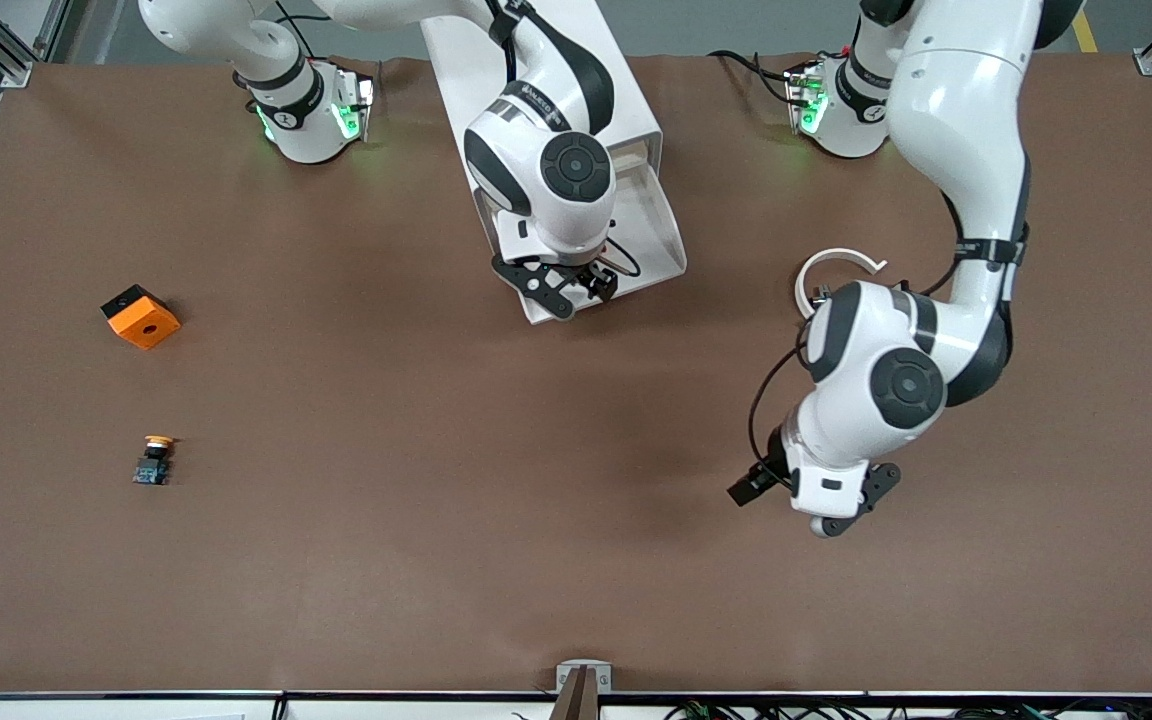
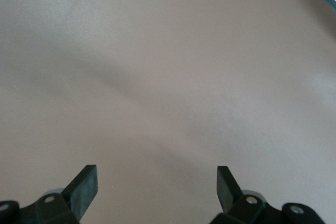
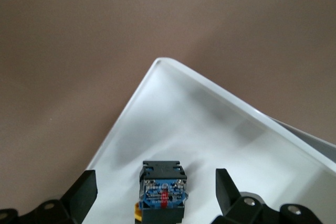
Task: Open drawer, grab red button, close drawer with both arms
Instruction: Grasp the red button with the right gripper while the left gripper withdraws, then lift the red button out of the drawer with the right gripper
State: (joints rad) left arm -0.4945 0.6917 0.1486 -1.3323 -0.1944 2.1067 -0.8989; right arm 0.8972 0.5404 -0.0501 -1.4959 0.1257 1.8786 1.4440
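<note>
The white drawer (image 1: 664, 232) stands pulled out of its white cabinet (image 1: 626, 90) at the table's middle, close to the robots' bases. My right gripper (image 1: 576, 290) hangs over the drawer's front end, open. In the right wrist view the button (image 3: 163, 190) lies on the drawer floor (image 3: 210, 129) between the spread fingers of the right gripper (image 3: 156, 182), untouched. Its black body and bluish base show, with a yellow bit at one edge; its cap is hidden. The front view hides the button under the hand. My left gripper (image 1: 841, 515) (image 2: 156, 179) is open over bare table.
An orange block with a hole (image 1: 141, 317) lies toward the right arm's end of the table. A small button with a yellow-orange cap (image 1: 153, 460) lies nearer to the front camera than that block. The brown table (image 1: 436, 500) spreads wide between them and the left arm.
</note>
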